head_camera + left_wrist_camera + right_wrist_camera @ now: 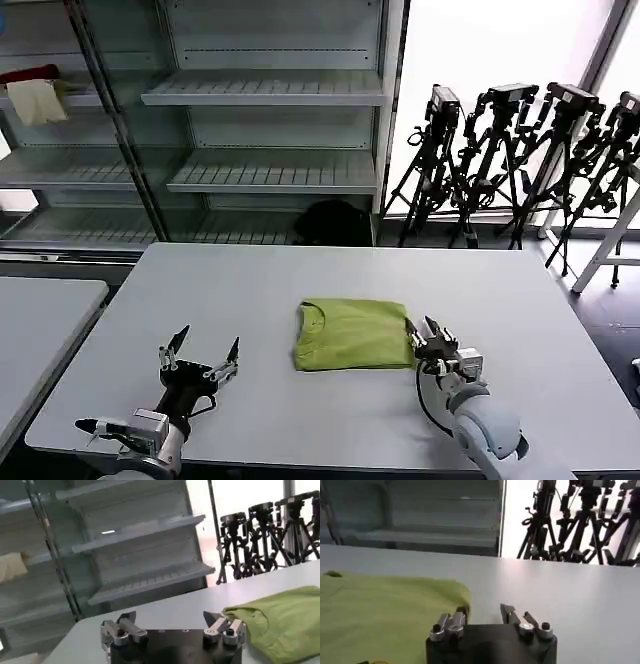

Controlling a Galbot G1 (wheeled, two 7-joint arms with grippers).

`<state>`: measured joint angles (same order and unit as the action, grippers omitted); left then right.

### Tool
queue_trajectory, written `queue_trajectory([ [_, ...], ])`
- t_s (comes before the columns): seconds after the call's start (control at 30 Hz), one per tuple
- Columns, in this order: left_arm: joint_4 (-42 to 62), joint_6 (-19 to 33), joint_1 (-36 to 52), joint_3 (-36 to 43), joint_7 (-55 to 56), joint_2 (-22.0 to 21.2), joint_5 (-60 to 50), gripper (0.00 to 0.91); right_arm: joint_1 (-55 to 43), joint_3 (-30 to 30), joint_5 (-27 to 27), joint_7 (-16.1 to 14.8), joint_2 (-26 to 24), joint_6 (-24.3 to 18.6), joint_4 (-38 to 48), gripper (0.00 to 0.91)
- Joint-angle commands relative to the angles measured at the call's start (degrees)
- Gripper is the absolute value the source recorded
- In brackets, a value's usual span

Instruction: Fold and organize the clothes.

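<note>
Shirt [352,333], folded, lay mid-table [300,280], long axis running three to nine o'clock. Right gripper [428,334], jaws spread and empty, stood just beside its three-o'clock edge, clearly nearer. Left gripper [203,358], likewise released, waited well apart toward eight o'clock.

The lime yellow-green T-shirt [352,334] lies folded into a compact, roughly square bundle near the middle of the grey table, plain side up (no print visible). Its neckline faces the robot's left; the edges are slightly rumpled, the top mostly flat.
</note>
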<state>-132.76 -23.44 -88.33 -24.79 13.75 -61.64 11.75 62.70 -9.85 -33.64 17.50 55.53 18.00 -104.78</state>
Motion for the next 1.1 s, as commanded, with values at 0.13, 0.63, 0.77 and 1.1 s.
queue_trajectory([
  [0.13,-0.51,0.10,-0.45,-0.21,0.35,-0.03,0.04,0.907,5.31,-9.47,1.00,-3.17,-4.74,-2.64,-3.38,0.907],
  [0.63,0.64,20.32,-6.97,5.32,-0.23,-0.90,-7.24,0.907,34.33,-30.96,1.17,1.94,-3.22,-22.58,-20.08,0.907],
  [0.77,6.05,28.16,-9.48,5.27,0.41,-2.09,-7.08,0.907,44.66,-33.57,3.45,5.03,-1.11,-28.11,-18.10,0.907],
  [1.1,12.27,41.79,-15.48,3.34,2.75,-3.22,-7.99,0.907,58.88,-29.32,19.87,7.86,5.59,-51.01,-17.42,0.907],
])
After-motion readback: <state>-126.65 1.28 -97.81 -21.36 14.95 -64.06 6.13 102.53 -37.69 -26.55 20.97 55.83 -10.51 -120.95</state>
